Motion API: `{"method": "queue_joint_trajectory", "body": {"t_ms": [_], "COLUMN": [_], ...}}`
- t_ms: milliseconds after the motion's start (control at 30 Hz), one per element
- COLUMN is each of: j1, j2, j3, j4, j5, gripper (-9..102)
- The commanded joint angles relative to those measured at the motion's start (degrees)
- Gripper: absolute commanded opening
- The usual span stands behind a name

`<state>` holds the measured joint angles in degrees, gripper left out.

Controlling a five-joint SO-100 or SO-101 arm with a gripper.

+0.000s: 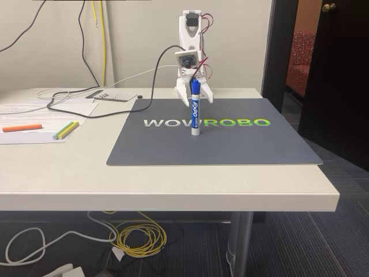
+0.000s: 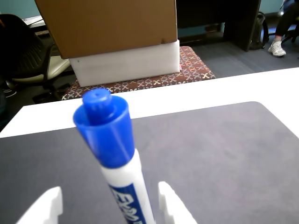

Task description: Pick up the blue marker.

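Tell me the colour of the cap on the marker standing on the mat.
Blue: the cap of the blue marker shows best in the wrist view.

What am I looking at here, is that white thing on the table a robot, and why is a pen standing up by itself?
Yes. The white thing is a small robot arm standing at the back of a table. Its grasping part, the tool, has two white fingers.

The fixed view is from a camera in front of the table. The wrist view is from a camera on the arm itself, looking down past the fingers.

The blue marker stands upright on a grey mat printed with WOWROBO, blue cap on top. In the wrist view it rises between the two fingers, with gaps on both sides, so the tool looks open and not yet gripping.

In the fixed view, on the left lie an orange pen, yellow and green pens on papers, and cables.
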<state>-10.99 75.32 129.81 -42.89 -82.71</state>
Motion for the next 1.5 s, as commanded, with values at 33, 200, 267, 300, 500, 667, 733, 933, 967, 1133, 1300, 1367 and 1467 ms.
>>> {"method": "queue_joint_trajectory", "body": {"t_ms": [33, 200, 267, 300, 500, 667, 733, 933, 967, 1133, 1300, 1367, 1467], "j1": [0.35, 0.44, 0.44, 0.44, 0.88, 1.23, 1.23, 1.58, 1.67, 1.76, 1.49, 1.49, 1.41], "j2": [1.32, 0.97, 0.88, 0.70, -2.64, -5.98, -6.86, -7.65, -7.82, -8.61, -8.88, -8.88, -8.88], "j3": [-2.11, -3.34, -3.60, -3.87, -6.68, -8.53, -9.14, -9.58, -9.58, -9.76, -9.84, -9.84, -9.84], "j4": [-1.93, -2.37, -2.46, -2.55, -4.22, -6.50, -6.68, -6.77, -6.94, -7.03, -7.21, -7.21, -7.21], "j5": [-2.46, -3.87, -4.31, -4.48, -4.66, -4.66, -4.66, -4.57, -4.48, -3.69, -2.72, -2.55, -2.20], "gripper": [27, 28, 29, 29, 29, 29, 29, 28, 27, 23, 20, 18, 16]}}
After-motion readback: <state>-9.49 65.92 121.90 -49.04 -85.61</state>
